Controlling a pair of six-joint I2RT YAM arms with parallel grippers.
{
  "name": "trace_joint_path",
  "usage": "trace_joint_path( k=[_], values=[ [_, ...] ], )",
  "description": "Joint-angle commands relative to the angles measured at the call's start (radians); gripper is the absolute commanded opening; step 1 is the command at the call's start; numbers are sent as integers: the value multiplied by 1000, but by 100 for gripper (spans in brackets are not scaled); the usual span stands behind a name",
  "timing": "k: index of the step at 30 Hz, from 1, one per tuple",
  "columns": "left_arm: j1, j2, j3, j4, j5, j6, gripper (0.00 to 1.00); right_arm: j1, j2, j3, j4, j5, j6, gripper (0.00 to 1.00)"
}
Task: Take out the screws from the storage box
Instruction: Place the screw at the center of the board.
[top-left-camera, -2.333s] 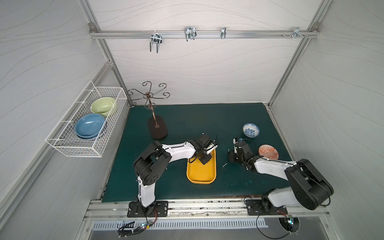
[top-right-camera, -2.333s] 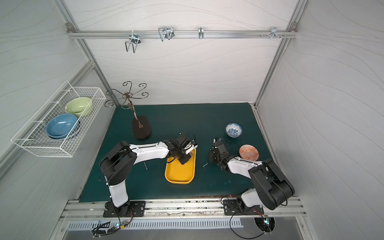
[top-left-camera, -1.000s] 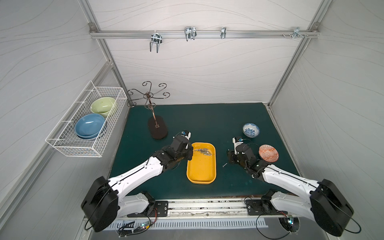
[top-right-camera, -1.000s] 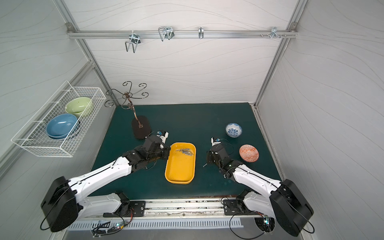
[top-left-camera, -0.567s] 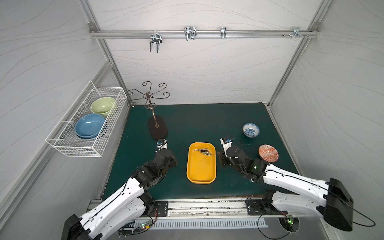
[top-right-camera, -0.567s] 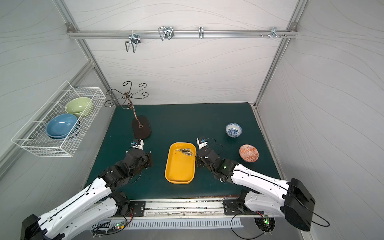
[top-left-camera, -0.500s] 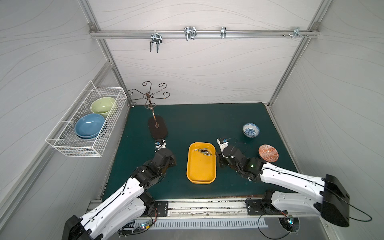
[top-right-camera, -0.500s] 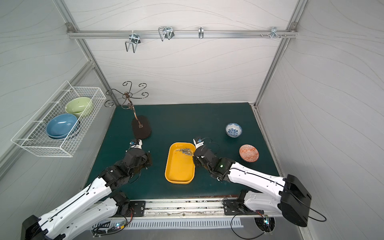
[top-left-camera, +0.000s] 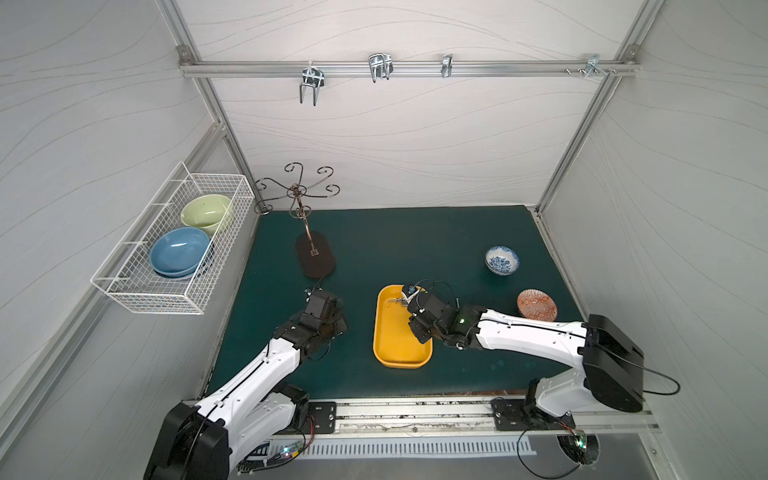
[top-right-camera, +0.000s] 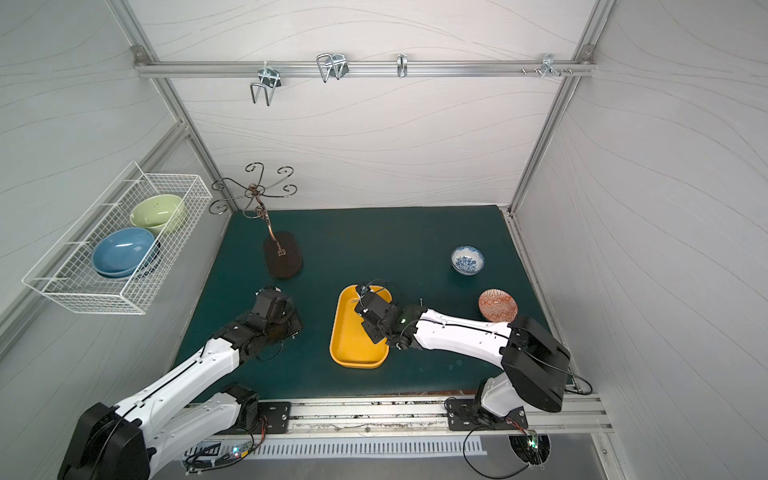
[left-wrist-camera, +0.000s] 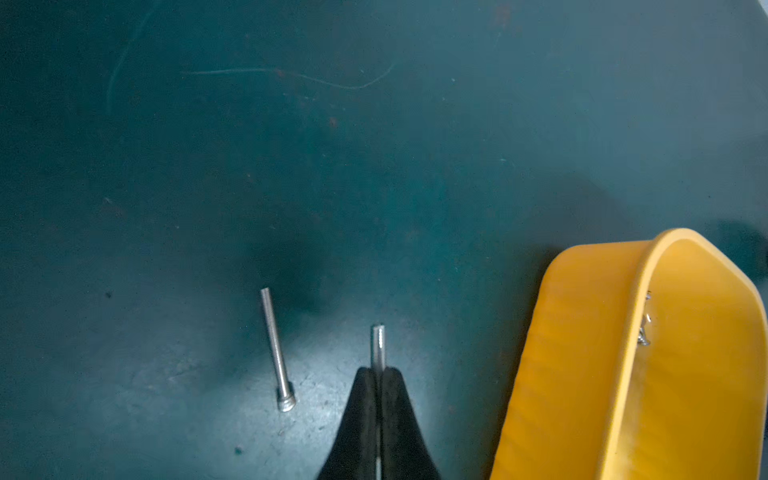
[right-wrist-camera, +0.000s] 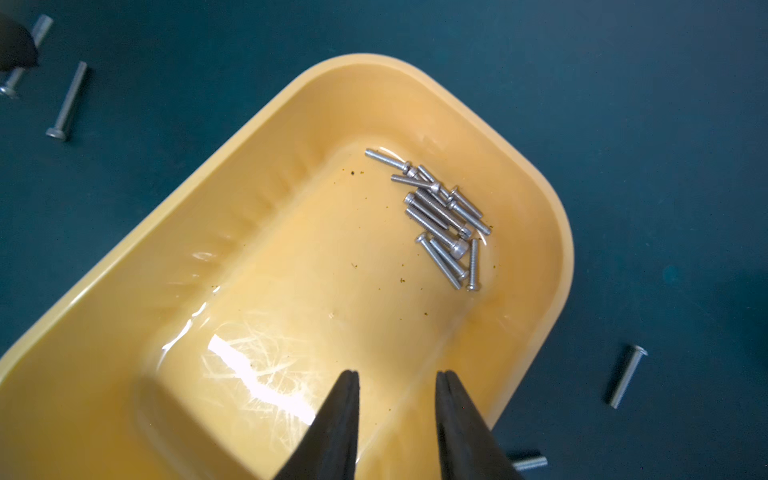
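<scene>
The storage box (top-left-camera: 395, 345) (top-right-camera: 353, 345) is a shallow yellow tray in the middle of the green mat. Several screws (right-wrist-camera: 446, 220) lie heaped at its far end, also visible in a top view (top-left-camera: 397, 300). My right gripper (right-wrist-camera: 397, 374) hangs open above the box's floor (right-wrist-camera: 311, 270), short of the heap, with nothing between its fingers. Left of the box, low over the mat, my left gripper (left-wrist-camera: 378, 370) is shut on one screw (left-wrist-camera: 378, 345). Another screw (left-wrist-camera: 276, 349) lies beside it, with the box wall (left-wrist-camera: 582, 353) close by.
Loose screws lie on the mat on both sides of the box (right-wrist-camera: 66, 102) (right-wrist-camera: 625, 376). A blue-and-white bowl (top-left-camera: 502, 260) and a red patterned dish (top-left-camera: 537, 304) sit at the right. A hook stand (top-left-camera: 315, 259) stands back left; a wire basket (top-left-camera: 174, 245) hangs on the left wall.
My left arm has swung from the box out to the mat on its left and picked up a screw there. My right gripper has moved left from the mat to above the box.
</scene>
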Motion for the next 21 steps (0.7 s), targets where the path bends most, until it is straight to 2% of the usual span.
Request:
trace_joint_path(
  k=[1,4,9,21],
  values=[
    [14,33,54,-49,-20,-54,0,-17,53,51,-59,-60,-2,34],
    [27,107,100,-116,-35,-74,0,-39,92,74,-76,-96,9,33],
    [47,192,105,-82,25,-78,0,-63,137,103,-99,-120,17,33],
    [73,221,124,-120,24,-82,0,-134,285,199,-125,-175,10,30]
  ],
)
